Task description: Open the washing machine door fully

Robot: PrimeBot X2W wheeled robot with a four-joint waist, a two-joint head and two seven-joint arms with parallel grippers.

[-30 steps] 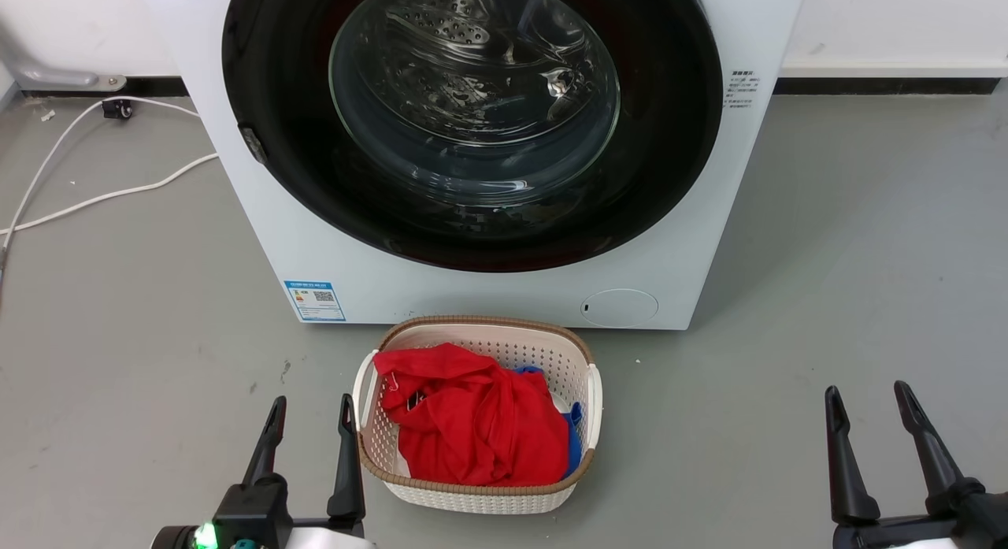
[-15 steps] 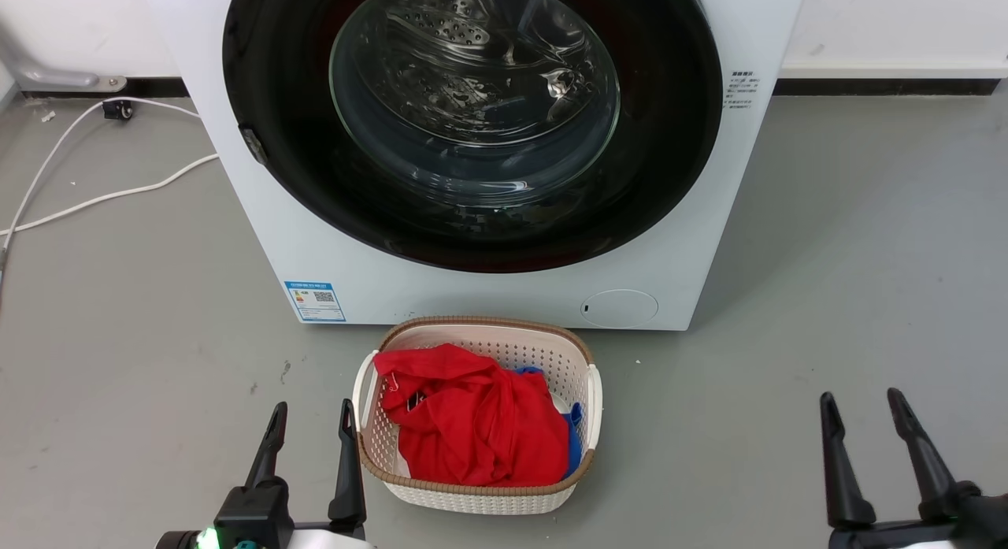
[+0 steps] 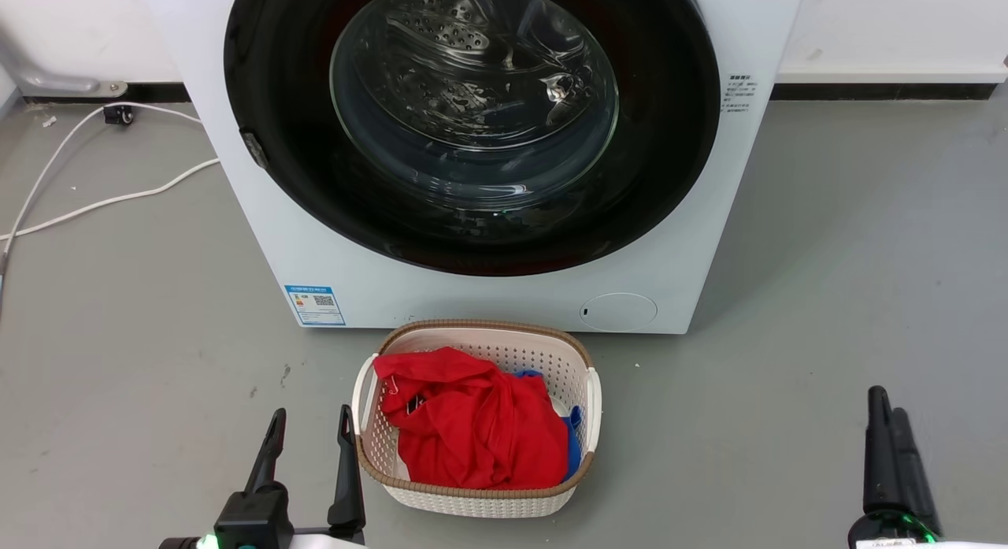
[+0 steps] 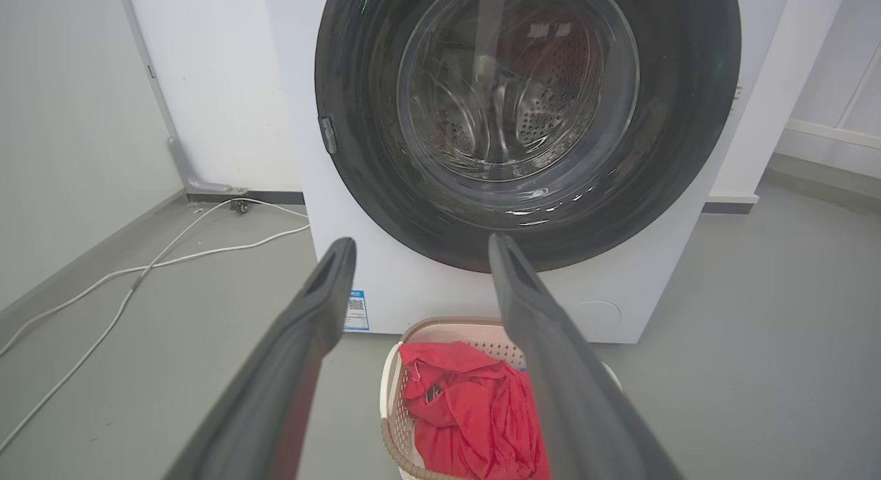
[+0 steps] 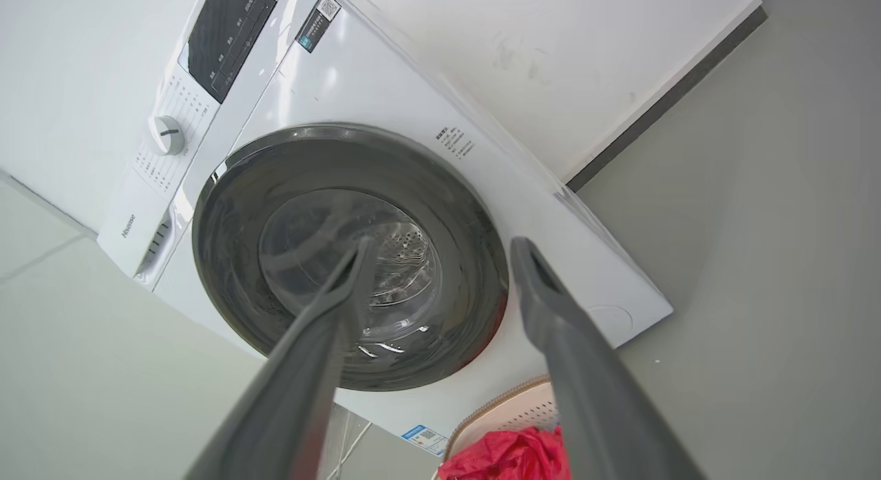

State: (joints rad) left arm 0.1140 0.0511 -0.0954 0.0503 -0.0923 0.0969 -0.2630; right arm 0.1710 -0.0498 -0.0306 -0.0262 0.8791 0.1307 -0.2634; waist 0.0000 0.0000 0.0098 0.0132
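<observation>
Shows the washing machine door (image 3: 472, 116) shut, flush in the front of the washing machine (image 3: 488, 301), glass bowl bulging at its centre. Places the machine at the far edge of the floor (image 3: 827, 257), by the wall. Sets a white basket (image 3: 595, 391) just before the machine's lower front edge, holding a red garment (image 3: 472, 431) over something blue. Hangs the left gripper (image 3: 311, 412) at the floor's near edge, just beside the basket, fingers spread and holding nothing. Puts the right gripper (image 3: 886, 403) near the floor's near right corner, well apart from the basket, edge-on in the head view; shows its fingers parted and empty in its wrist view. Traces a white cable (image 3: 118, 194) along the floor's left edge.
</observation>
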